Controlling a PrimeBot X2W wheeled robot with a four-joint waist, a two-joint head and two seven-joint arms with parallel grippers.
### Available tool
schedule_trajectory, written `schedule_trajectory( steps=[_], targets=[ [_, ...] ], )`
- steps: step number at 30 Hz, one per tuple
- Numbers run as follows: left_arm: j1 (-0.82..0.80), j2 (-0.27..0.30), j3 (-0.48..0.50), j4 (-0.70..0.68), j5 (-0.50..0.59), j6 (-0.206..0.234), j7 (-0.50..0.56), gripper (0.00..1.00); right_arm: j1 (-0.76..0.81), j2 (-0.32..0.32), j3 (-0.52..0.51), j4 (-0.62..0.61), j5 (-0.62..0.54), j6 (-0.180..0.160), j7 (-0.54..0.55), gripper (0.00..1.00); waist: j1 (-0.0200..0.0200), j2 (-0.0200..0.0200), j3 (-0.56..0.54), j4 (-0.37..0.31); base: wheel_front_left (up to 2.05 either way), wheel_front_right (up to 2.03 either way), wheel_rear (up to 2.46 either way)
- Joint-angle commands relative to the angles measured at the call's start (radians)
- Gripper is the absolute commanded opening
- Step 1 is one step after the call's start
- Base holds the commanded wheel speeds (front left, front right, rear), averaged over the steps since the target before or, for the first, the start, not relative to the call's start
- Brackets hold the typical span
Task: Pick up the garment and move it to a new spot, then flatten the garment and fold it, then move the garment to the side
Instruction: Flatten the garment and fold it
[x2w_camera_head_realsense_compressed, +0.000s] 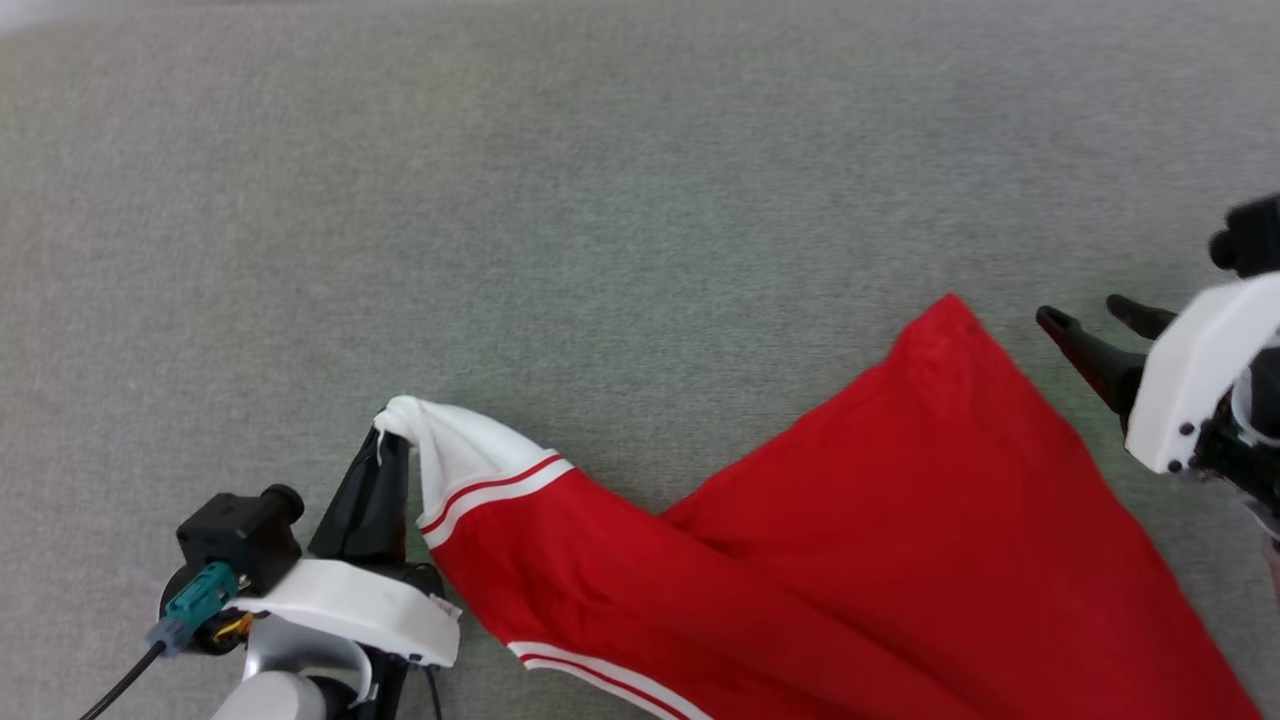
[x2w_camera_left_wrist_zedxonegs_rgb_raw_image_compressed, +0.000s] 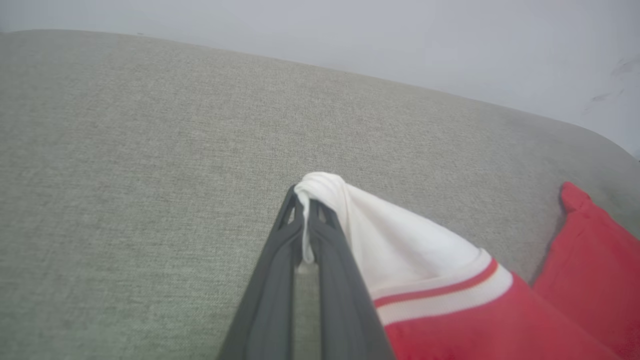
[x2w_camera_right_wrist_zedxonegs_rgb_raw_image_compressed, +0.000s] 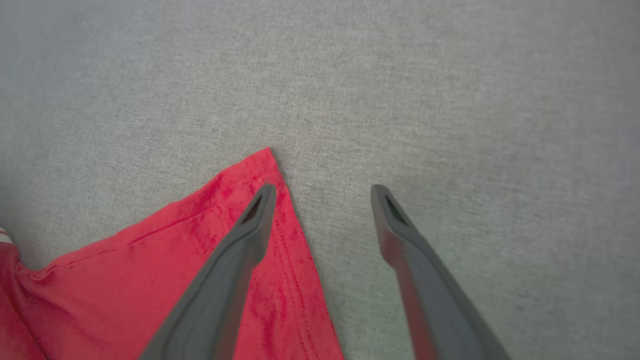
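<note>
Grey fabric surface (x2w_camera_head_realsense_compressed: 640, 200), sleeve (x2w_camera_head_realsense_compressed: 455, 450) of garment (x2w_camera_head_realsense_compressed: 850, 560) in left claw (x2w_camera_head_realsense_compressed: 390, 440)

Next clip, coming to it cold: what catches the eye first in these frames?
The bright red garment dominates, spread over the lower right of the grey fabric surface. At the lower left, the left hand is shut on the tip of its white sleeve, pinching it into a peak. At the right edge, the right hand is open, beside the garment's pointed red corner.
</note>
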Motion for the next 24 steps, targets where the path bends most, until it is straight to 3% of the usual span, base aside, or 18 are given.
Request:
schedule_trajectory(
  steps=[1, 8, 14, 15, 16, 17, 24],
  targets=[
    [-0.023, -0.005, -0.004, 0.001, 0.01, -0.006, -0.007, 0.0, -0.037, 0.003, 0.015, 0.01, 0.008, 0.0, 0.063, 1.0, -0.0002, 0.0, 0.044, 0.042, 0.0, 0.0, 0.0],
    [-0.073, -0.037, -0.034, 0.031, 0.013, -0.034, -0.03, 0.0, -0.128, 0.007, 0.051, 0.051, -0.01, 0.0, 0.355, 1.0, -0.0002, 0.0, 0.096, 0.1, 0.0, 0.0, 0.0],
    [-0.1, -0.056, -0.039, 0.072, 0.002, -0.053, -0.049, 0.0, -0.089, 0.038, 0.1, 0.112, -0.002, 0.0, 0.479, 1.0, -0.0002, 0.0, 0.115, 0.118, 0.0, 0.0, 0.0],
    [-0.101, -0.058, -0.04, 0.077, 0.001, -0.053, -0.05, 0.0, -0.084, 0.04, 0.108, 0.118, 0.0, 0.0, 0.488, 0.84, -0.0002, 0.0, 0.115, 0.12, 0.0, 0.0, 0.0],
    [-0.103, -0.06, -0.041, 0.083, 0.0, -0.057, -0.054, 0.0, -0.082, 0.04, 0.116, 0.123, 0.002, 0.0, 0.495, 0.28, -0.0002, 0.0, 0.115, 0.122, 0.0, 0.0, 0.0],
    [-0.105, -0.062, -0.042, 0.088, -0.001, -0.059, -0.055, 0.0, -0.081, 0.043, 0.119, 0.127, 0.008, 0.0, 0.5, 0.0, -0.0002, 0.0, 0.114, 0.123, 0.0, 0.0, 0.0],
    [-0.107, -0.054, -0.042, 0.115, -0.005, -0.068, -0.061, 0.0, -0.111, 0.02, 0.134, 0.094, 0.029, 0.0, 0.457, 0.0, -0.0002, 0.0, 0.072, 0.118, 0.0, 0.0, 0.0]
  ],
)
